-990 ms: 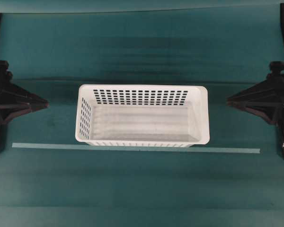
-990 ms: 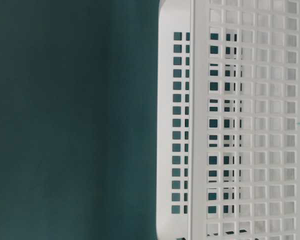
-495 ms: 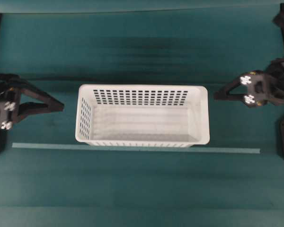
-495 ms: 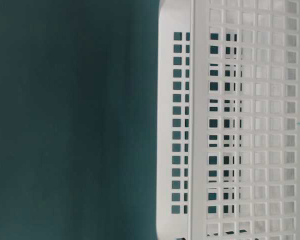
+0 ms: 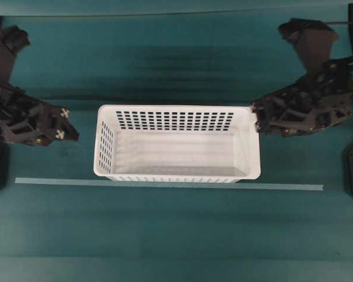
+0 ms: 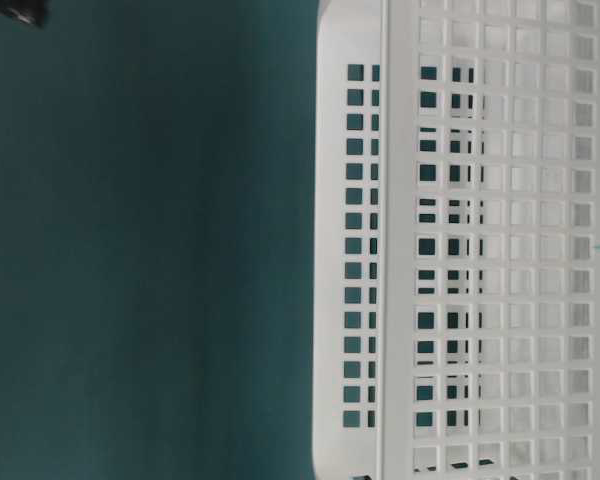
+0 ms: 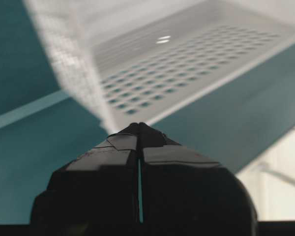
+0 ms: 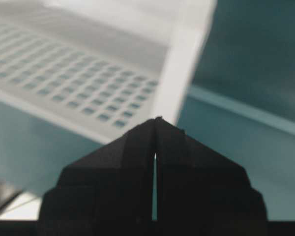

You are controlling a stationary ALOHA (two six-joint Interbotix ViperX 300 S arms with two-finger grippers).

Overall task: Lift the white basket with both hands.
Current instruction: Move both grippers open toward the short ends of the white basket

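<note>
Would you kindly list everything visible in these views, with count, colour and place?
white basket: one, white, perforated walls, nothing inside, centre of the table.
tape strip: one, pale green, flat on the table along the basket's near side.
table: one, teal surface, under everything.
left gripper: one, black, shut, left of the basket with a gap.
right gripper: one, black, shut, tip at the basket's right rim near the far corner; contact cannot be told.
</note>
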